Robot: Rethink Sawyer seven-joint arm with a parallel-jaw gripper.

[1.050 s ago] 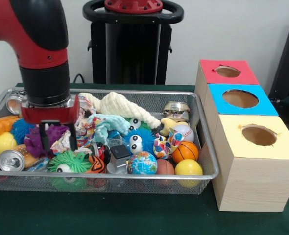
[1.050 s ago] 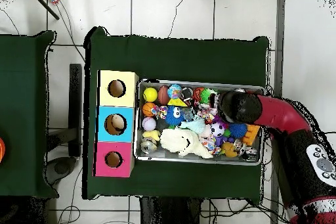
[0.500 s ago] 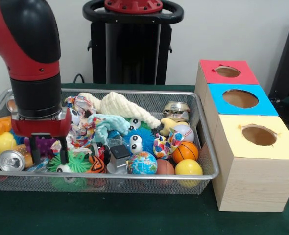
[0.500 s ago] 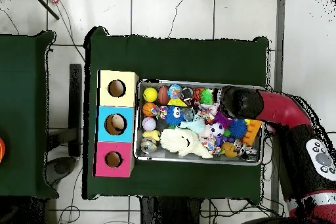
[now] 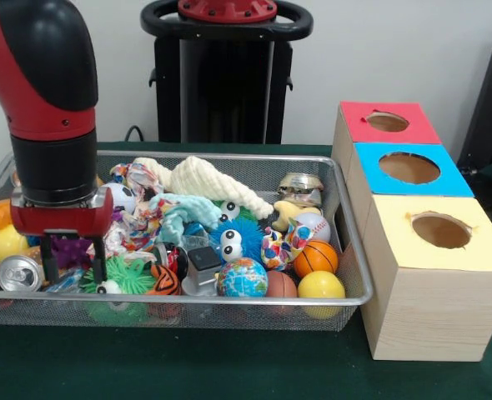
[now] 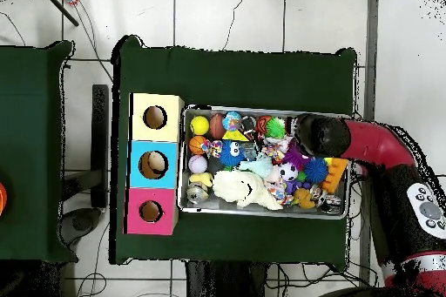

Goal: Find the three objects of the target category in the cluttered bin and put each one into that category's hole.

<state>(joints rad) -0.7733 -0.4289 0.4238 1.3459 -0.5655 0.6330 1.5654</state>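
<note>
Your gripper [image 5: 73,260] sits low in the wire bin [image 5: 229,158] at the end farthest from the three-hole box [image 5: 421,242], jaws spread, both fingers in front of the purple spiky toy [image 5: 69,248], nothing pinched. Silver can [image 5: 17,272] lies just beside it; green spiky toy [image 5: 129,275] on its box side.

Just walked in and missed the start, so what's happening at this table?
A red and black robot arm has its gripper lowered into a wire mesh bin full of toys, balls and cans. Its open fingers are in front of a purple spiky toy, next to a silver can. Beside the bin stands a box with red, blue and yellow holes. Nothing is lifted yet.
</note>
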